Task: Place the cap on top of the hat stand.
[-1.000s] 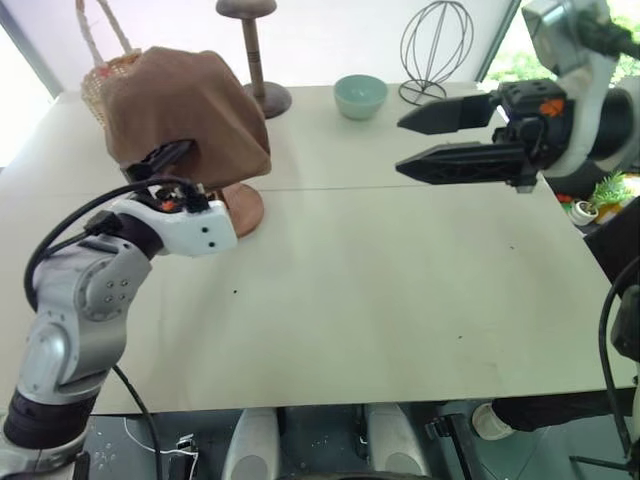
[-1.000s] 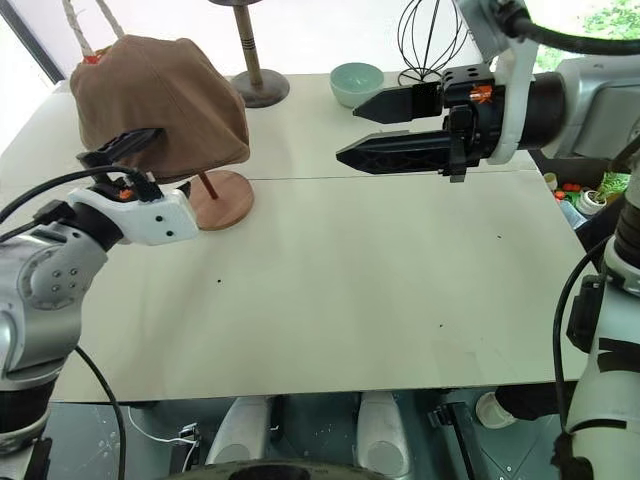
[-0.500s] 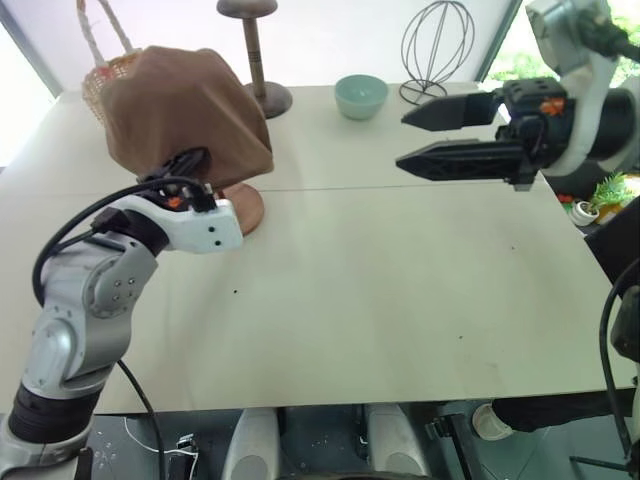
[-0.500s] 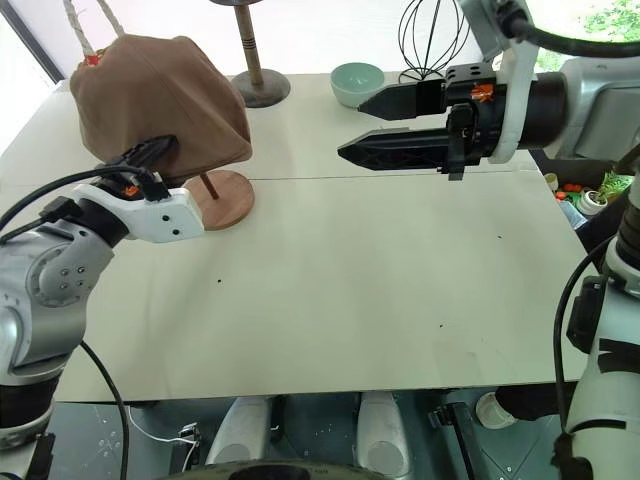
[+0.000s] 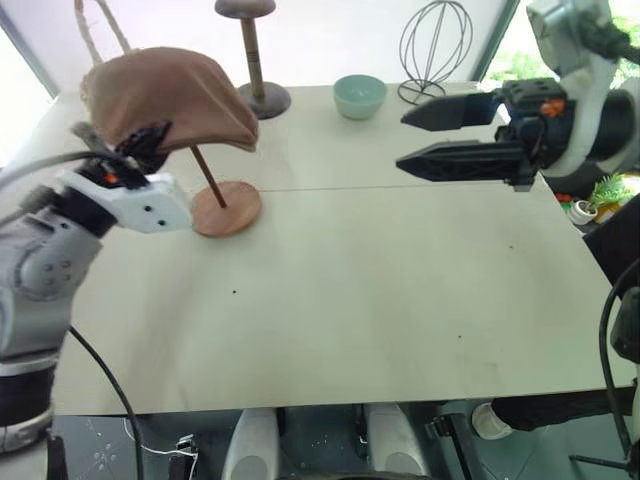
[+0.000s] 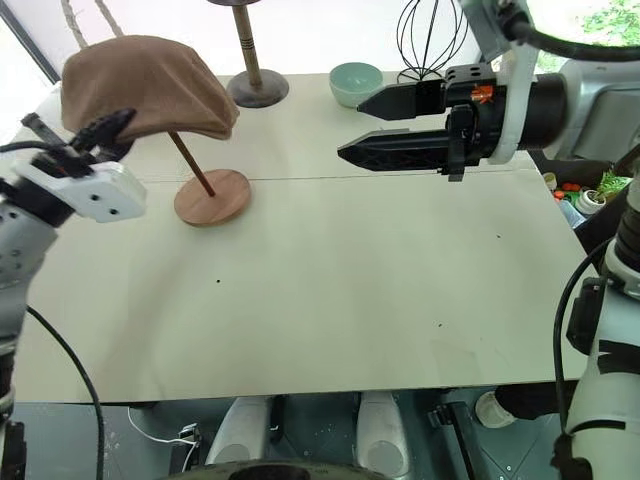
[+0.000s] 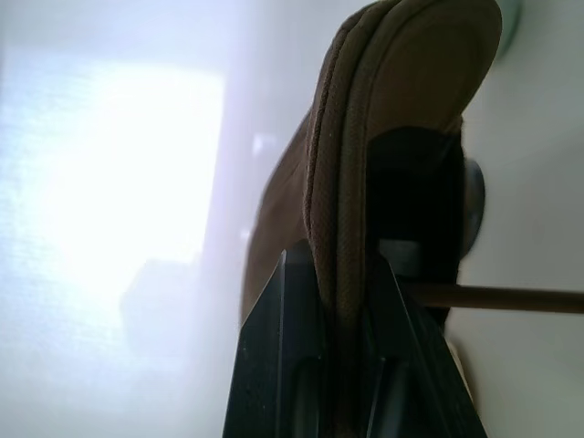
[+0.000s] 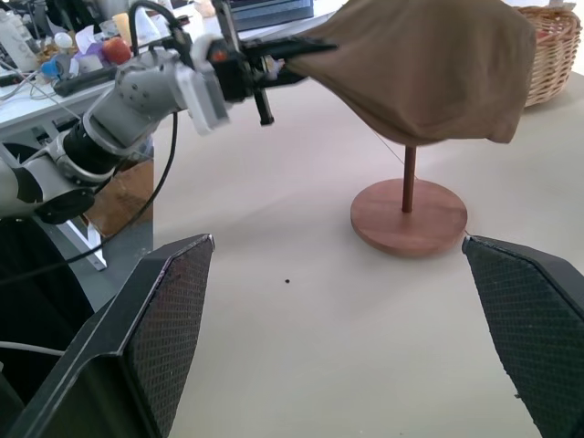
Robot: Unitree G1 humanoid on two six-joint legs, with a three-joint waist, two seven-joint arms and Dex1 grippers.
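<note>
brown suede-like fabric, the large soft dome-shaped flat cap (image 5: pixel 165 97) sits draped over the top of the reddish-brown wooden hat stand (image 5: pixel 222 203), whose thin slanted rod and round flat base show beneath it on the pale table (image 5: pixel 380 280). the left gripper (image 5: pixel 137 143) has its two black fingers pressed together on the cap's near rim, pinching the folded edge of fabric, with the cap's bulk spreading away from the fingers toward the stand's rod. the stand's top disc is hidden under the fabric, so whether the cap is centred on it cannot be told. judging from this, the cap looks nearly placed, and the coming move turns on that rim: the left arm is the near one, touching the cap, while the right gripper (image 5: pixel 455 135) hangs well apart over the table, fingers spread wide, pointing across toward the cap.

the left wrist view gives what the head views cannot: the cap's doubled, stitched edge (image 7: pixel 342 228) caught between the two fingers, and the rod (image 7: pixel 502 297) passing under the brim. the right wrist view shows the cap's far side drooping lower around the rod, and a wicker basket (image 8: pixel 552 41) behind.
</note>
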